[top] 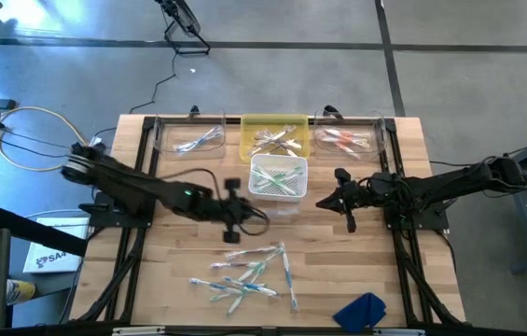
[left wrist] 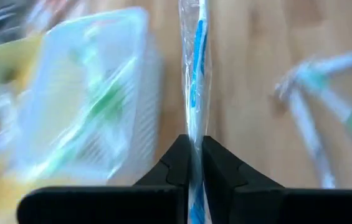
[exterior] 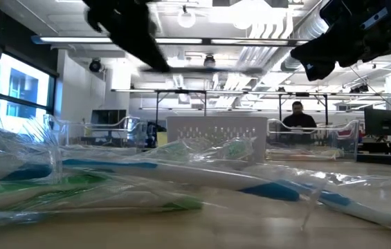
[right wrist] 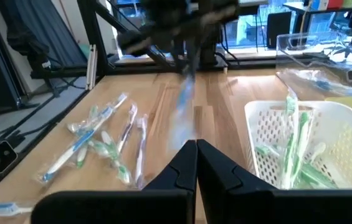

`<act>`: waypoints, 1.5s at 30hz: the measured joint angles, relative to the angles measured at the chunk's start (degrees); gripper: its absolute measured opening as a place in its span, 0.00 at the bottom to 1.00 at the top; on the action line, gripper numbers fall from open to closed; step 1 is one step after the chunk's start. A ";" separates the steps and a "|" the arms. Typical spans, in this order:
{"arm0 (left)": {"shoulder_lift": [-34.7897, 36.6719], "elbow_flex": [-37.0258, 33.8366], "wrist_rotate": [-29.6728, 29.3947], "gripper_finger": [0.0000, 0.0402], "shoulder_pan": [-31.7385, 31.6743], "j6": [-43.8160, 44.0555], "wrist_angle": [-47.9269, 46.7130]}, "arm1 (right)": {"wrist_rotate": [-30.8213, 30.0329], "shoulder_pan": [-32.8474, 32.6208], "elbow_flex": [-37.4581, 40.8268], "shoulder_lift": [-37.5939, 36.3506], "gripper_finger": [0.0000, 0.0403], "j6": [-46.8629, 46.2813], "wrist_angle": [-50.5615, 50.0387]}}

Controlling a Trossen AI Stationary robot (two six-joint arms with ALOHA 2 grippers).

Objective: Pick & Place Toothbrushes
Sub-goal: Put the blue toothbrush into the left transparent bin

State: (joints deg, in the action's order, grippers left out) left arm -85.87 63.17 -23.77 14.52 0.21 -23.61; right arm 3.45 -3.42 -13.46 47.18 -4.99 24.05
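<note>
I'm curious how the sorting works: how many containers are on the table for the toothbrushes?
4: a clear tray at the far left, a yellow tray in the middle, a clear tray at the far right, and a white basket just in front of the yellow one.

Apart from the lettering on the white box at the lower left of the high view, no text, label or number can be read anywhere in these views.

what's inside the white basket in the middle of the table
Wrapped toothbrushes with green accents lie in the white basket. How many there are, and what lies beneath them, is covered.
</note>
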 joint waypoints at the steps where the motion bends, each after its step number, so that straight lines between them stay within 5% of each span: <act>1: 1.57 0.59 -1.37 0.04 0.05 0.00 -2.68 | 0.09 0.00 -0.01 0.00 0.00 -0.01 -0.03; 15: 21.99 2.46 -19.04 0.05 -3.52 5.17 -27.45 | 0.15 0.02 0.03 -0.02 0.00 0.31 1.21; 30: 23.98 2.33 -16.35 0.05 -23.73 7.38 -40.63 | -0.27 0.02 0.01 -0.04 0.01 0.31 0.59; 45: 26.03 -0.23 -8.30 0.05 -37.64 -1.51 -43.36 | -0.31 0.02 0.01 -0.04 0.01 0.31 0.57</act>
State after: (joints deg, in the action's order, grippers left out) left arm -59.84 62.93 -32.07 -23.12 -1.30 -66.96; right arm 3.14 -3.40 -13.45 47.13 -4.69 24.62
